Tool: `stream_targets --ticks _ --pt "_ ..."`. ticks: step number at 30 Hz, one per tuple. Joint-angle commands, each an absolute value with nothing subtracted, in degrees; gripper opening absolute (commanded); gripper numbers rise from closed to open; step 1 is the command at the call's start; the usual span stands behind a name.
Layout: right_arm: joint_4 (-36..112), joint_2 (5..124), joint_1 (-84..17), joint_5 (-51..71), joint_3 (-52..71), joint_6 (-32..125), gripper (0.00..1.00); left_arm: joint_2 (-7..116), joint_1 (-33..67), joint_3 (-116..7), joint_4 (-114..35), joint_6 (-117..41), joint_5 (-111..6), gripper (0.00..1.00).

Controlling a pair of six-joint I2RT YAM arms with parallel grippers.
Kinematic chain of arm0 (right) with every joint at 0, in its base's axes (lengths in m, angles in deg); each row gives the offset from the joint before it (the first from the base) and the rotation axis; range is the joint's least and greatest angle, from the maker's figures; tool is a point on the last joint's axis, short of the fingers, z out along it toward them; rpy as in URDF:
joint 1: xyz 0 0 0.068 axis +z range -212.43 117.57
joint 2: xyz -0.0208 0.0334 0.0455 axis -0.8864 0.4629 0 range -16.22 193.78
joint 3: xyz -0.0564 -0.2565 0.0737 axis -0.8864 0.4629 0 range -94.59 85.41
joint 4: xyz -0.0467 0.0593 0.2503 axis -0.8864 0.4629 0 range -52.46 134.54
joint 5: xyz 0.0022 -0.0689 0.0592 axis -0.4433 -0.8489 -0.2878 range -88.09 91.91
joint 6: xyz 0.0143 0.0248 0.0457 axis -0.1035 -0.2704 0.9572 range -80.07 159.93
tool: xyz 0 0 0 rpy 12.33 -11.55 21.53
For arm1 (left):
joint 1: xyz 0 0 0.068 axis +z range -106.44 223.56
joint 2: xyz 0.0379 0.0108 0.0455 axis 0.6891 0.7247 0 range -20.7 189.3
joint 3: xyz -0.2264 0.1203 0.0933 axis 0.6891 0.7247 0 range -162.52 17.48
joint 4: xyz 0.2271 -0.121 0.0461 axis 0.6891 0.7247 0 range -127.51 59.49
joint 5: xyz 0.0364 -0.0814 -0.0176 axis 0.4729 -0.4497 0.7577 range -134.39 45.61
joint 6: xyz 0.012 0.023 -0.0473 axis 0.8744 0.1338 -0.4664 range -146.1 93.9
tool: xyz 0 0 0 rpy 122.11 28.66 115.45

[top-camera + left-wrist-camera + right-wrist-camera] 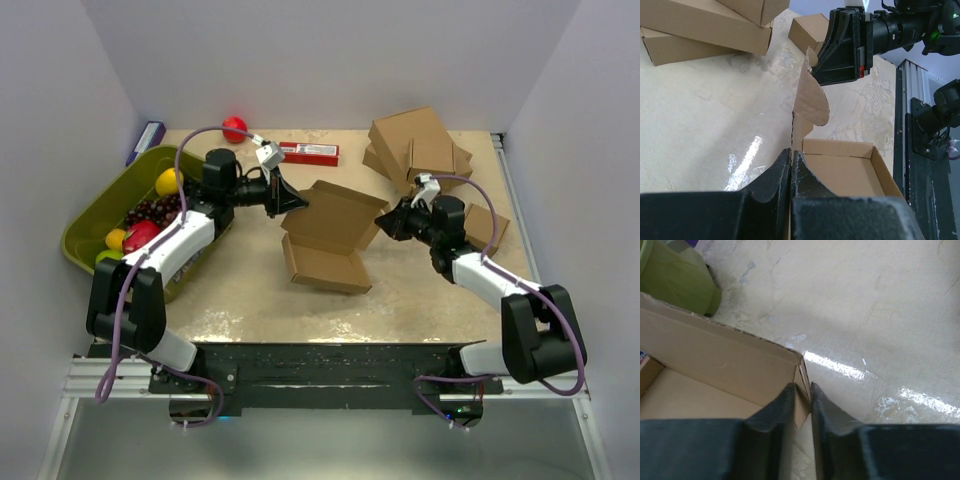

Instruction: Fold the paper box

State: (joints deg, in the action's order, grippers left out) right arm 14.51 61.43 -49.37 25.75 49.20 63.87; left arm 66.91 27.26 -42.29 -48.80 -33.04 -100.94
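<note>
The paper box (325,238) is a brown cardboard mailer, half formed, open with its lid raised, at the table's middle. My left gripper (296,203) is shut on the box's left side flap; in the left wrist view the thin flap (807,100) stands between my fingers (775,180), with the box's tray (845,167) to the right. My right gripper (385,222) is shut on the box's right corner wall; in the right wrist view the wall (720,357) sits between my fingers (827,405).
A green bin (95,215) of toy fruit stands at the left. A pile of brown boxes (415,145) lies at the back right, a small box (485,225) beside the right arm. A red ball (234,128) and a red packet (308,153) lie at the back.
</note>
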Motion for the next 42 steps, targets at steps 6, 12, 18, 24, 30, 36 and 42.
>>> stream_targets --ticks 6,12,18,24,30,36,42 --pt "18.54 58.15 -49.51 21.70 48.41 57.96 0.00 68.24 27.21 -44.48 -44.73 -30.86 -93.36 0.20" --pt "20.66 55.33 -49.42 17.82 48.58 55.49 0.00 68.59 26.34 -45.36 -41.47 -28.13 -88.95 0.38" --pt "20.75 54.97 -49.51 16.77 48.93 55.13 0.00 69.74 23.00 -46.68 -37.69 -23.64 -83.77 0.36" --pt "20.31 54.00 -49.42 16.24 49.37 55.05 0.00 69.47 20.01 -46.95 -33.73 -21.36 -76.04 0.22" --pt "19.70 52.52 -49.33 14.31 50.16 55.31 0.00 69.91 17.98 -48.09 -31.27 -20.92 -68.66 0.17" --pt "20.66 50.05 -48.63 10.97 50.43 54.26 0.00 69.48 17.89 -48.62 -30.48 -21.44 -66.80 0.22" --pt "20.58 50.49 -47.66 10.61 50.25 53.90 0.00 69.47 17.46 -48.00 -31.97 -22.06 -69.52 0.20"
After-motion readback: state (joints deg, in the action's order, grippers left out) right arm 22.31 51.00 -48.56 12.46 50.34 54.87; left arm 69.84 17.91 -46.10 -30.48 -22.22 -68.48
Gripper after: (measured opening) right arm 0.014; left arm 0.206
